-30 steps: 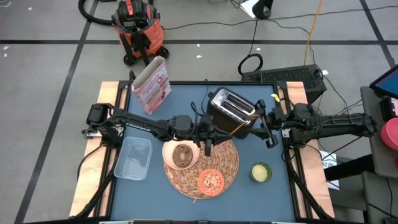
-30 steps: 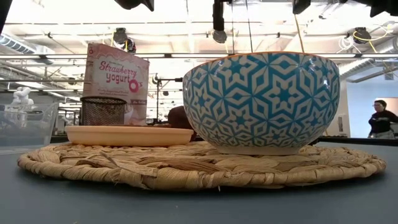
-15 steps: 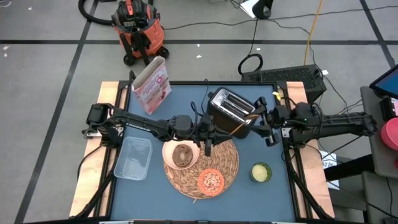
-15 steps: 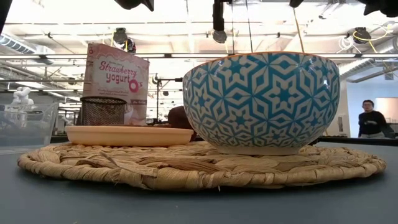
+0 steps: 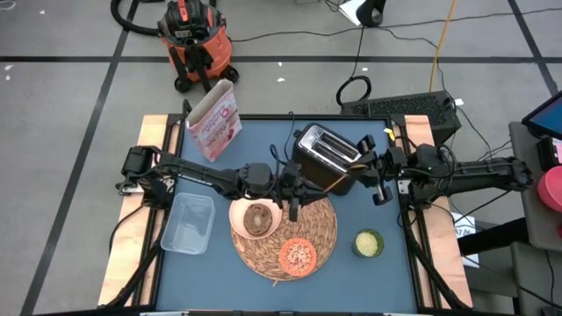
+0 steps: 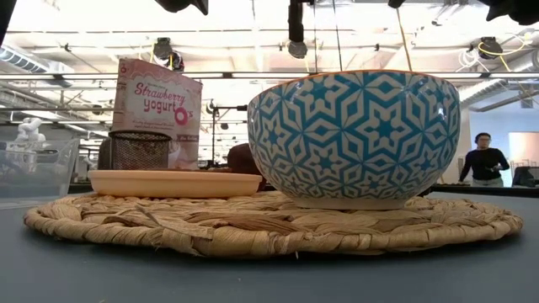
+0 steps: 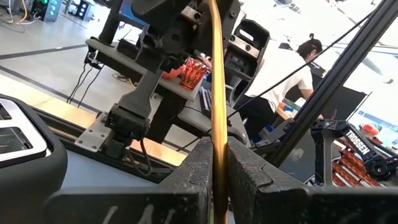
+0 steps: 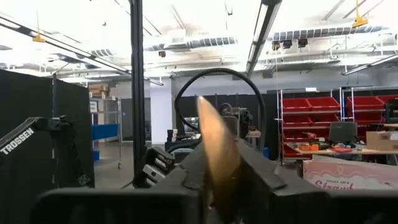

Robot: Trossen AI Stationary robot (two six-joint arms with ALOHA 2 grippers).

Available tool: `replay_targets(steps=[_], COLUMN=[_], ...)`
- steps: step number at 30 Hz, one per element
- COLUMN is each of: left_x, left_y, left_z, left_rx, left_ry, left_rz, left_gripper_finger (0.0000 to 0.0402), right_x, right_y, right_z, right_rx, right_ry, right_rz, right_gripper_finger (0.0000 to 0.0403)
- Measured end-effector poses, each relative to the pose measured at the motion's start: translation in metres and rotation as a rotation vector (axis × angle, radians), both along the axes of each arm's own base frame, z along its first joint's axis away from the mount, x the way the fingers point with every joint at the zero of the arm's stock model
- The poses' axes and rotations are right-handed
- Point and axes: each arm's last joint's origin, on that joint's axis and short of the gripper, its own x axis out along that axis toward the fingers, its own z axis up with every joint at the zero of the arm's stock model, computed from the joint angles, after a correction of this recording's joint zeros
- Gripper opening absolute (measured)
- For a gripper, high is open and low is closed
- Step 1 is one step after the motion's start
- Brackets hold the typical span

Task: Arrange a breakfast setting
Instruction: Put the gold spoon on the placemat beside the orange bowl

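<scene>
Both claws, left claw (image 5: 292, 195) and right claw (image 5: 367, 175), clamp the wooden spoon (image 5: 332, 182) above the placemat's (image 5: 323, 235) far edge

I see the bowl (image 5: 257, 219) and orange dish (image 5: 298, 255) on the straw mat (image 5: 320, 230) at frame centre, cereal box (image 5: 215, 120) upright upper left.

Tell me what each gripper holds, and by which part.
Both hold the wooden spoon: the left gripper pinches its thin handle, the right gripper has its broad bowl end between the fingers.
</scene>
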Motion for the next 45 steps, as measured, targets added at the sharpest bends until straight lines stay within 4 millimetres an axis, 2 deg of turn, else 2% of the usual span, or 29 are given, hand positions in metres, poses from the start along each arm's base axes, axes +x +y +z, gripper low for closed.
replay_targets(steps=[5, 22, 36, 45], left_x=[0.0, 0.0, 0.0, 0.0], left_y=[0.0, 0.0, 0.0, 0.0], left_z=[0.0, 0.0, -0.005, -0.011], left_rx=[-0.007, 0.004, 0.03, 0.036], left_ry=[0.001, 0.0, 0.048, 0.114], left_rz=[-0.002, 0.0, -0.016, -0.021], left_gripper_finger=[0.0031, 0.005, 0.0162, 0.0179], right_x=[0.0, 0.0, -0.001, -0.009], right_y=[0.0, 0.0, 0.0, 0.0], right_z=[0.0, 0.0, -0.003, -0.001], right_rx=[-0.005, 0.05, 0.102, 0.106], right_ry=[0.0, 0.012, 0.053, 0.063], right_rz=[-0.008, 0.014, 0.043, 0.031], right_gripper_finger=[0.0022, 0.0023, 0.0023, 0.0023])
